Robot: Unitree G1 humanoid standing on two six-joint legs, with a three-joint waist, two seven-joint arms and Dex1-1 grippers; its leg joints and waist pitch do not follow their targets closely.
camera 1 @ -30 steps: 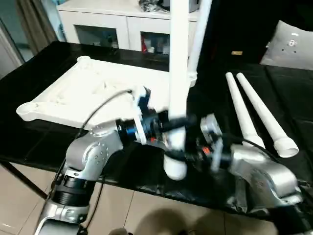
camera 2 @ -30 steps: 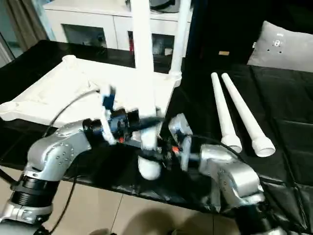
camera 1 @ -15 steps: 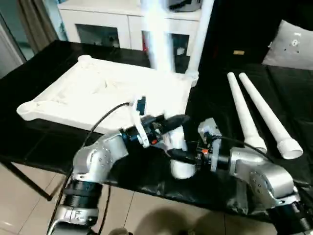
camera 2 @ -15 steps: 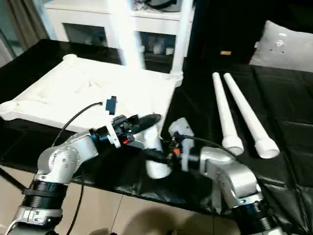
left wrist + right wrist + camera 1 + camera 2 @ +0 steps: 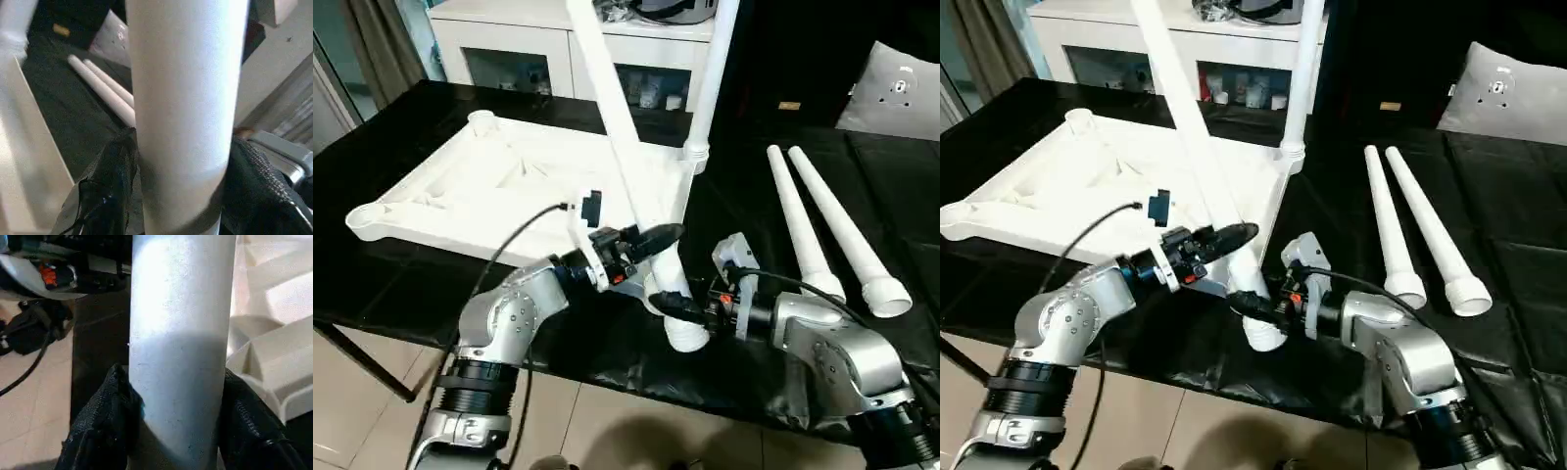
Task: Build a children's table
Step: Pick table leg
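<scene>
The children's table top (image 5: 460, 186) lies upside down on the black table, ribbed side up. One white leg (image 5: 710, 78) stands in its far right corner socket. A second leg (image 5: 622, 147) is held tilted, its thin end up and to the left over the top and its thick end (image 5: 685, 333) low near the front edge. My left gripper (image 5: 651, 240) is shut on this leg above the thick end, and my right gripper (image 5: 674, 305) is shut on it just below. The wrist views show black fingers (image 5: 110, 191) (image 5: 102, 421) pressed on both sides of the leg (image 5: 186, 98).
Two loose white legs (image 5: 798, 220) (image 5: 847, 235) lie side by side on the black table to the right. A white cabinet with glass doors (image 5: 509, 49) stands behind. A grey cushion (image 5: 901, 88) is at the far right. The table's front edge (image 5: 607, 362) runs under my forearms.
The held leg has tipped from upright to a slant, its thin end swinging left over the table top. Both grippers stay on it, and the thick end has shifted slightly right.
</scene>
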